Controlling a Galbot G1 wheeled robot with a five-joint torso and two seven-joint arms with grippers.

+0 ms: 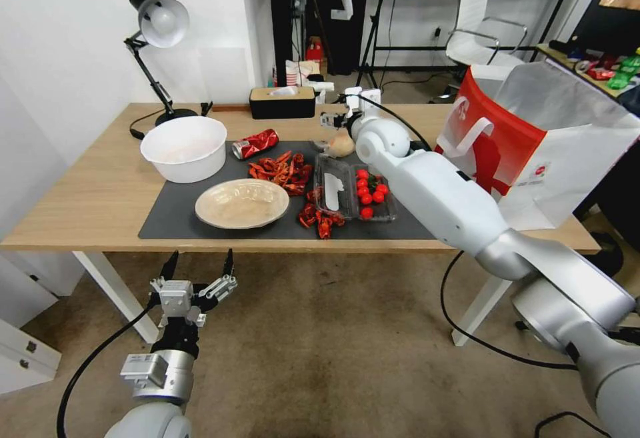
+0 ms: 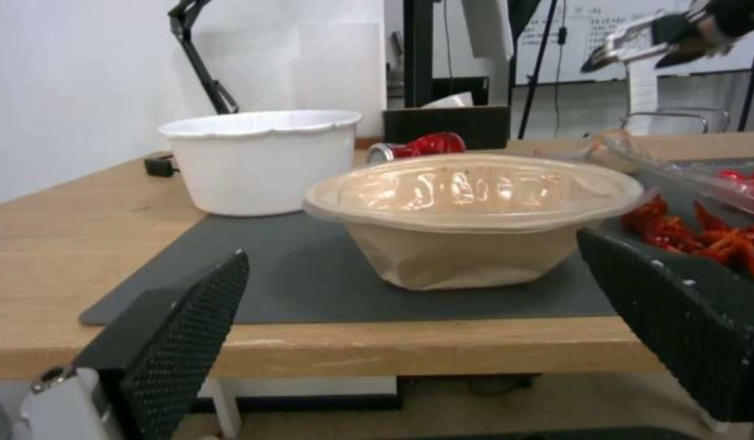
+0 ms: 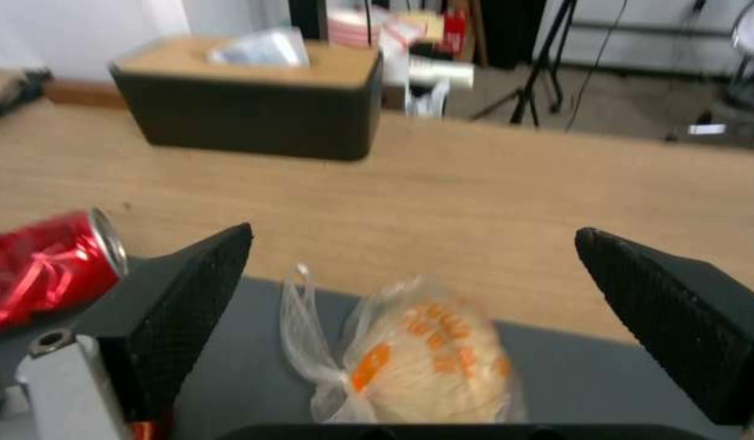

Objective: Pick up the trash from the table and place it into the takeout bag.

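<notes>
Writing: none legible; red-and-white print on the takeout bag (image 1: 497, 151), a small red round mark low on its pale side, orange print on the lump's wrapper, too blurred to read.
Wrapped lump (image 3: 426, 360): one, beige and round in clear knotted plastic, lying on the dark grey mat (image 1: 177, 215) between and just below the right gripper's fingers (image 3: 190, 305).
Right gripper (image 1: 337, 120): fingers spread wide, holding nothing, poised over the lump at the far edge of the mat.
Soda can (image 3: 47, 278): one, red, crushed, on its side, just outside one finger of the right gripper.
Beige bowl (image 2: 471, 214): one, shallow, with a clear film lid (glossy and dented), upright on the mat, beyond and between the left fingers (image 2: 181, 330).
Left gripper (image 1: 198, 270): fingers spread apart, empty, below the table's (image 1: 87, 191) near edge, in front of the bowl.
White tub (image 1: 184, 147): one, scalloped rim, on the mat's far corner beyond the left fingers.
Bag position: upright on the table's right end, well off from the right fingers.
Clear tray (image 1: 353, 195): one, open, red tomatoes inside (about seven).
Red scraps (image 1: 283, 170): two heaps on the mat.
Tissue box (image 3: 247, 104): one, dark with a wood top, beyond the right fingers.
</notes>
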